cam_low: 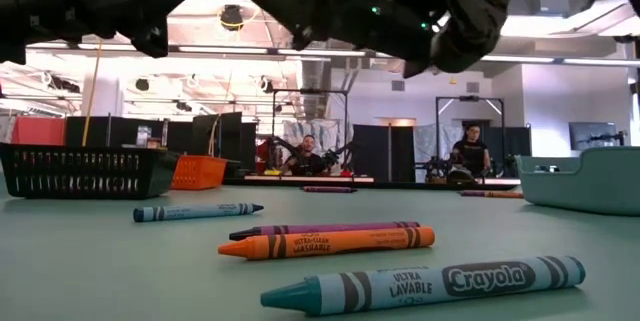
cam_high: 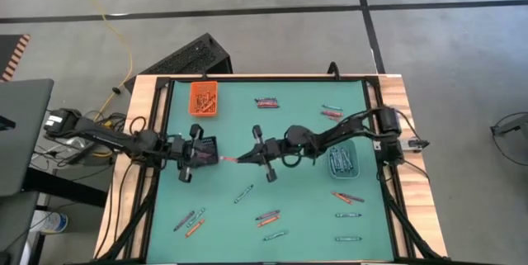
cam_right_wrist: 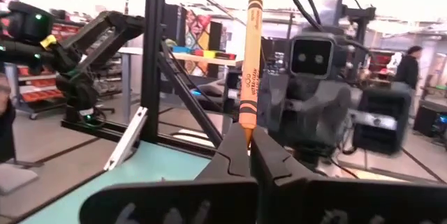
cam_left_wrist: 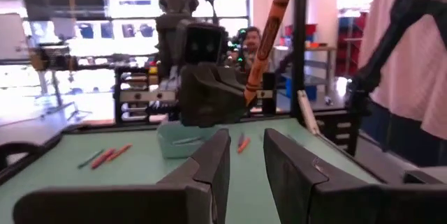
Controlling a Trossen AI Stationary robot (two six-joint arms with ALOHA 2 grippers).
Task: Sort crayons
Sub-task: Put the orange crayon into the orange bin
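right pincer: clenched on the tip of an orange crayon; crayon stands up out of the fingers, held mid-surface, clear of the mat.
grip risk: hold is on one end only, so most of the stick is unsupported. Any jolt could pivot or drop it.
left pincer: facing the right one, just beside it; fingers parted w/ a gap, holding nothing. Looks like a handover setup (judgement).
handover risk: crayon sits tilted above the left fingers in the left wrist view, not betw. them. If left closes off-line it may knock the stick loose or pinch air; if right lets go early, it falls.
collision risk: both pincers are close over mid-surface; a further approach could bump them.
black tray: right by the left arm's wrist; a dropped crayon could bounce in wrong or roll under the arm.
loose crayons: scattered on the green surface, near edge & far side; most not yet sorted. A fallen stick could roll among them.
clear tray: beside the right arm, holds blue/teal ones.
orange tray: far left corner; a long carry for an end-held stick.
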